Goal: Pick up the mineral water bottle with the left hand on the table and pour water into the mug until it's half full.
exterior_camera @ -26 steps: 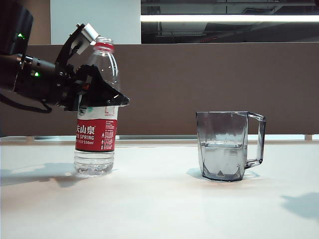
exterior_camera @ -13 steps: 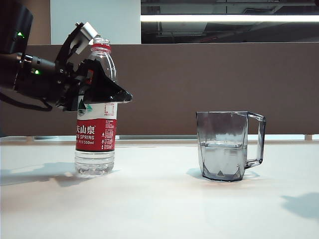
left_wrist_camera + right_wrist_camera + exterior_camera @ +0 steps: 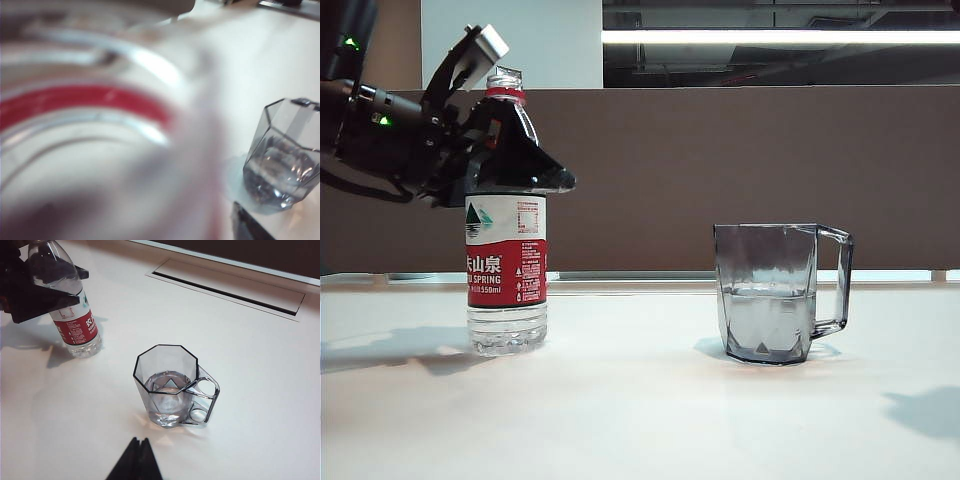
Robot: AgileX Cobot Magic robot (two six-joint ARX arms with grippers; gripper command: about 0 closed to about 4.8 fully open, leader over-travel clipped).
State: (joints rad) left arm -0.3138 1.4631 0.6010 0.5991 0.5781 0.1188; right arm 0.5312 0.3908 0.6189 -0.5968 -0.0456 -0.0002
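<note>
On the table (image 3: 640, 410) your mineral water bottle (image 3: 506, 270) stood upright, well left of the mug (image 3: 770, 292) | mug was about half full of water (image 3: 767, 318) | left gripper (image 3: 505, 150) was spread around bottle's shoulder, not clamping | right gripper (image 3: 135, 460) hung near mug, pressed together | judged step: release after pouring | next: you lift clear without tipping bottle.

The exterior camera sits low at table height, facing a brown partition side-on. The left wrist camera presses blurrily close to the red-labelled clear plastic bottle (image 3: 90, 150). The right looks steeply down; all share the faceted grey-tinted transparent mug (image 3: 775, 292)
</note>
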